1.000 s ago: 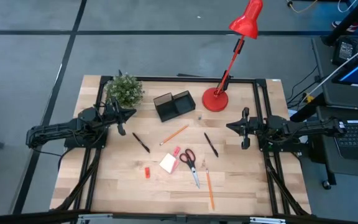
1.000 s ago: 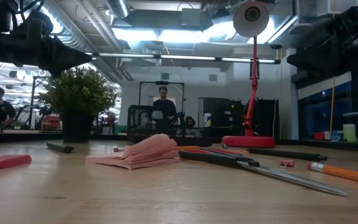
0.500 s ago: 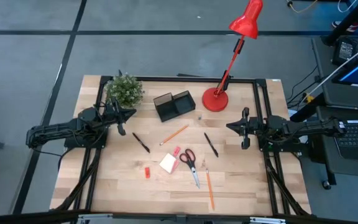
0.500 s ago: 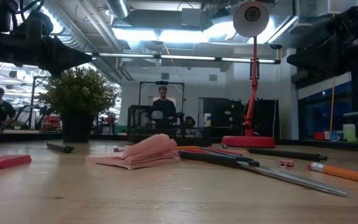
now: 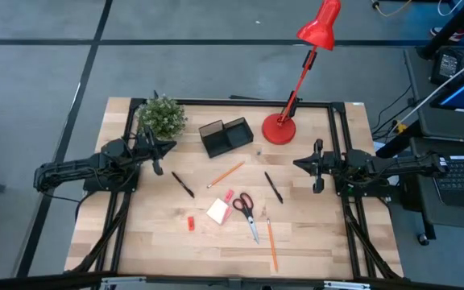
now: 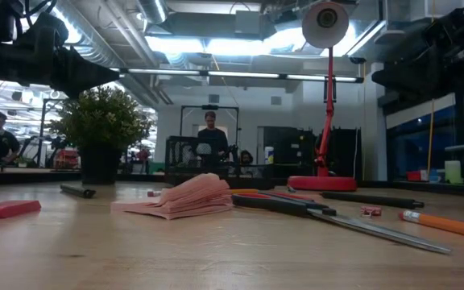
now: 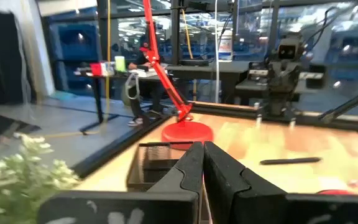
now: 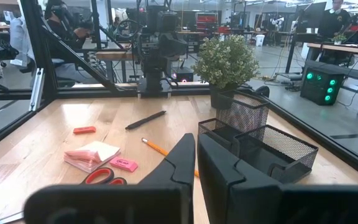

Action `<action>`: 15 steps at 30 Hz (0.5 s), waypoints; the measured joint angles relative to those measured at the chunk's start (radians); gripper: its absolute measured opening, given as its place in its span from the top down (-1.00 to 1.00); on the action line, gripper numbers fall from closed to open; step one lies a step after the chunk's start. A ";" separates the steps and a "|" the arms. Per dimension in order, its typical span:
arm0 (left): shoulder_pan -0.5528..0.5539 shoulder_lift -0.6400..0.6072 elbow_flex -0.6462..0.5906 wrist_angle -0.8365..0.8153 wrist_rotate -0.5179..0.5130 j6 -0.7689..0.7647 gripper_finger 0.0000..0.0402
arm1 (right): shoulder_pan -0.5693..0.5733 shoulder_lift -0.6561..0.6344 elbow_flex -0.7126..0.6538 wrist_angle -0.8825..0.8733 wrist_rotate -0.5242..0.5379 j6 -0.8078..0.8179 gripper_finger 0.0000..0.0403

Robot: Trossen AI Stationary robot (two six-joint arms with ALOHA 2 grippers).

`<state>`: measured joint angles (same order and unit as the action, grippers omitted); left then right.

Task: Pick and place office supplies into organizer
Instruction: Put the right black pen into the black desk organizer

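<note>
The black mesh organizer (image 5: pixel 226 135) stands at the table's far middle. In front of it lie two black pens (image 5: pixel 183 184) (image 5: pixel 273 187), two orange pencils (image 5: pixel 225 174) (image 5: pixel 271 244), red-handled scissors (image 5: pixel 246 213), a white note pad (image 5: pixel 218 211), a pink block (image 5: pixel 228 196) and a red block (image 5: pixel 191 223), all flat on the wood. My left gripper (image 5: pixel 170 147) hovers shut at the left, pointing level toward the middle. My right gripper (image 5: pixel 296 163) hovers shut at the right, facing it. Neither is near any item.
A green potted plant (image 5: pixel 162 117) stands at the far left beside my left gripper. The red desk lamp's base (image 5: pixel 279 129) sits right of the organizer, and its arm leans out past the far edge. A black frame (image 5: pixel 337 129) runs along the table's edges. People show in the room beyond.
</note>
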<state>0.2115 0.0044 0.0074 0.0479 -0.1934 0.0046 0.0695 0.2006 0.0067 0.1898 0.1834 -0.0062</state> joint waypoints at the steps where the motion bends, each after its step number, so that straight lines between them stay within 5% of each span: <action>1: 0.000 0.000 0.000 0.000 -0.001 0.014 0.97 | 0.000 0.000 0.000 0.000 0.000 -0.001 0.88; 15: 0.000 0.000 0.000 0.000 0.000 0.012 0.97 | 0.000 0.000 0.000 0.035 0.001 0.000 0.88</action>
<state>0.2114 0.0044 0.0071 0.0483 -0.1938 0.0165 0.0693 0.2005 0.0067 0.2249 0.1841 -0.0060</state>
